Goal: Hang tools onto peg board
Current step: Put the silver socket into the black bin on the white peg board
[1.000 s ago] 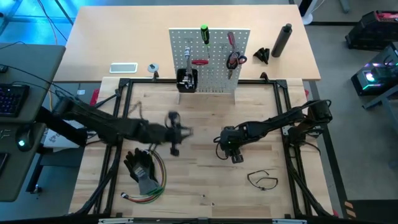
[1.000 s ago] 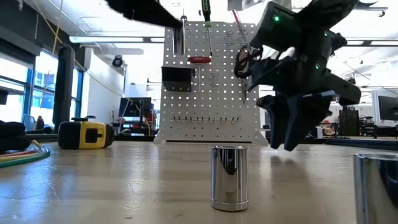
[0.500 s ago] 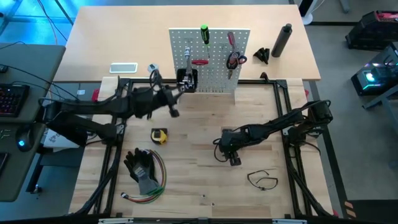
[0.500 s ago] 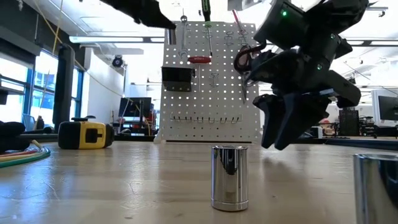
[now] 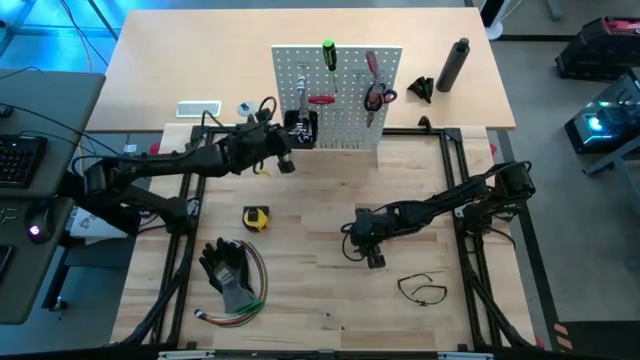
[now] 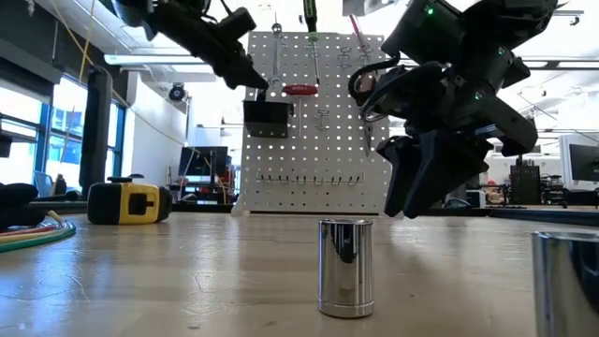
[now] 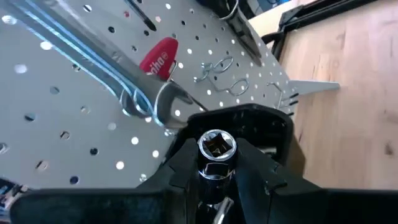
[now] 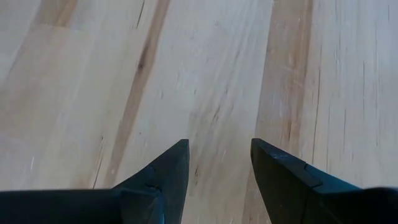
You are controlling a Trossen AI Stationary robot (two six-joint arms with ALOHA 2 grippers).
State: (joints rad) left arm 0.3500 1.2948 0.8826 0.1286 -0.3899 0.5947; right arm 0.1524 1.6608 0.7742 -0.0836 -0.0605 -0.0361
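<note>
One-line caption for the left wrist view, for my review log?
Left gripper shut on a chrome socket, poised at the peg board beside a hung wrench.

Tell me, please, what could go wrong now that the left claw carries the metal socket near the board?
The left claw pinches the socket only by its sides, so it might slip. It is close to the black bin and the hanging wrench on the peg board; a bump could knock the wrench off.

White hole-dotted peg board (image 5: 340, 90), yellow tape measure (image 5: 256, 217)
</note>
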